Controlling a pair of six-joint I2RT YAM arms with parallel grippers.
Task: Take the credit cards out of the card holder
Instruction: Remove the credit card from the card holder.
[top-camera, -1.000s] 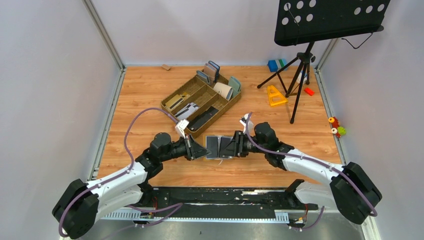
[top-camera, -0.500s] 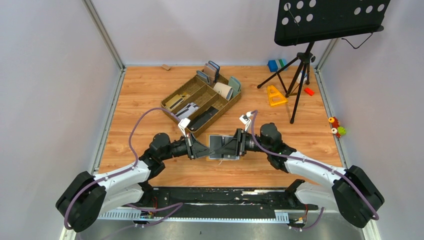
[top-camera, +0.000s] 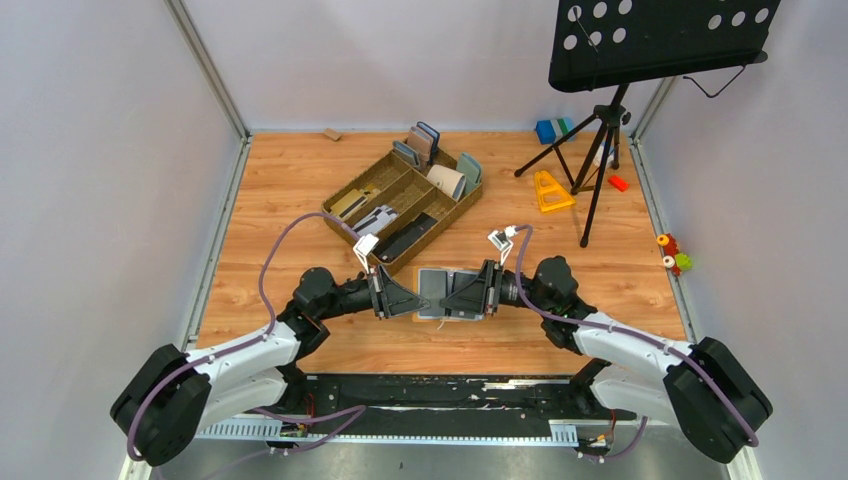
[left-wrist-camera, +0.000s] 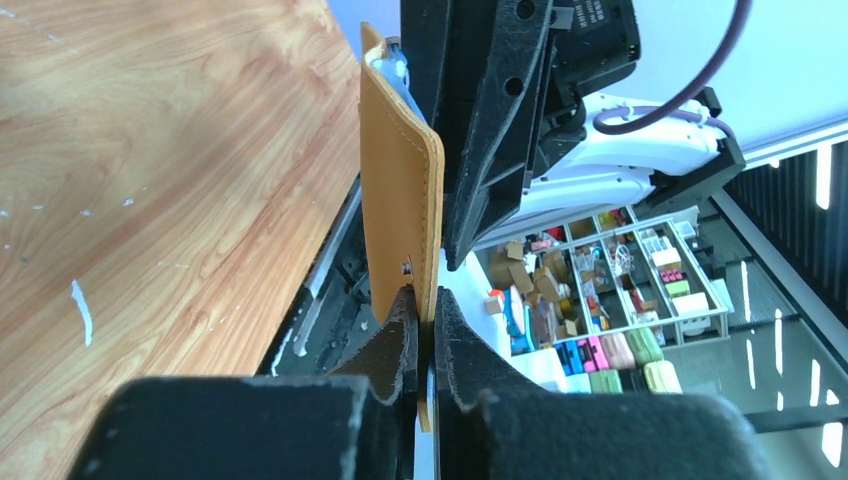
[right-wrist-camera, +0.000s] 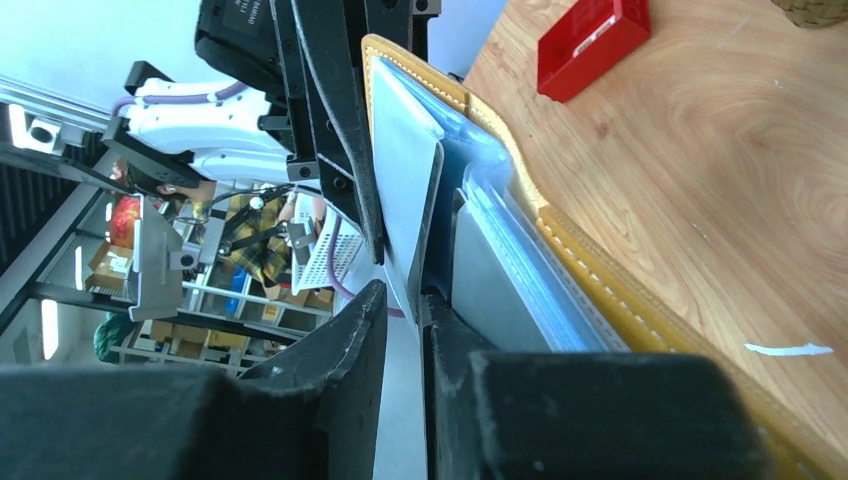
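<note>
The mustard-yellow card holder (top-camera: 432, 282) is held open well above the table between the two arms. My left gripper (left-wrist-camera: 425, 310) is shut on the lower edge of its yellow flap (left-wrist-camera: 395, 200). From the other side, my right gripper (right-wrist-camera: 405, 300) reaches into the blue-grey lining. A pale grey credit card (right-wrist-camera: 405, 190) sticks out of a slot, its end between the right fingers. Those jaws stand narrowly apart, with a slit showing beside the card. More pale cards (right-wrist-camera: 500, 270) sit in the slots behind. The yellow stitched rim (right-wrist-camera: 610, 290) lies toward the table.
A brown divided tray (top-camera: 362, 190) behind the grippers holds upright wallets and a long black slab. A music stand's tripod (top-camera: 598, 130), a yellow triangle (top-camera: 551, 191) and small toys (top-camera: 672, 254) stand at the back right. A red block (right-wrist-camera: 590, 40) lies on the wood.
My right gripper has risen with the open card holder, and its jaws have narrowed around a card's end. The left gripper has kept its hold on the flap.
</note>
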